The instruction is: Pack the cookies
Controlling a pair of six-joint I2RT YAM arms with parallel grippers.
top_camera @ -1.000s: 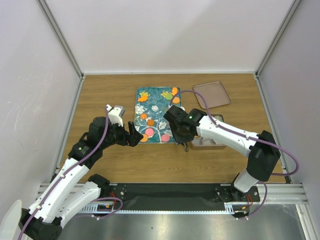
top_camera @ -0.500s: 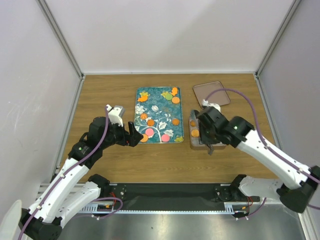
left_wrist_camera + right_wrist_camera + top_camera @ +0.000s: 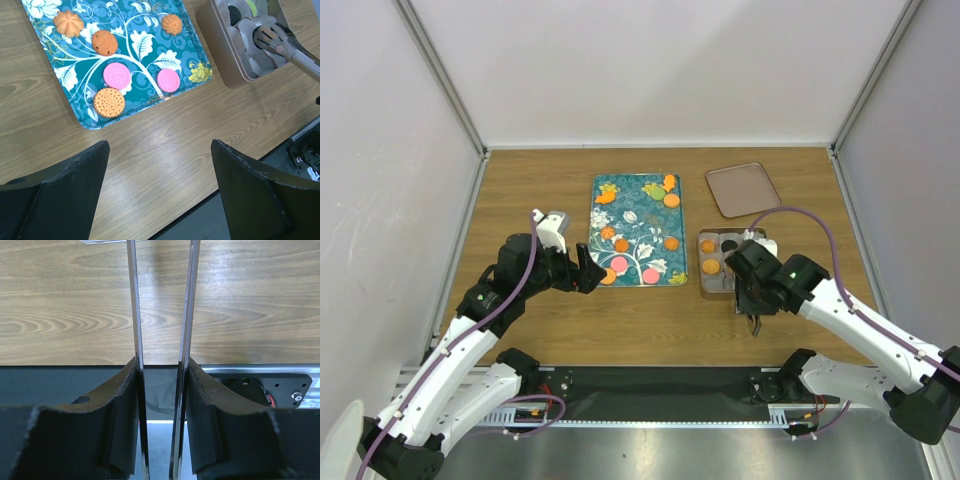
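Observation:
Several cookies (image 3: 671, 200) lie on the teal flowered tray (image 3: 636, 190); the left wrist view shows two pink ones (image 3: 116, 75), a patterned orange one (image 3: 109, 102) and a brown one (image 3: 104, 42). Two orange cookies (image 3: 710, 267) sit in the square metal tin (image 3: 705, 290). My right gripper (image 3: 753, 298) (image 3: 161, 375) hangs over the tin's near side, shut on metal tongs (image 3: 135, 315). The tongs' tip (image 3: 272, 40) hovers over bare wood in front of the tin. My left gripper (image 3: 588, 275) (image 3: 159, 150) is open and holds nothing, above bare wood off the tray's near left corner.
The tin's flat lid (image 3: 743, 189) lies at the back right. The black base rail (image 3: 650, 385) runs along the table's near edge, close under the right gripper. White walls close in both sides and the back.
The right arm swung with the tongs from the tray's near right edge to the tin, then drew back toward the near edge. The left arm stayed still.

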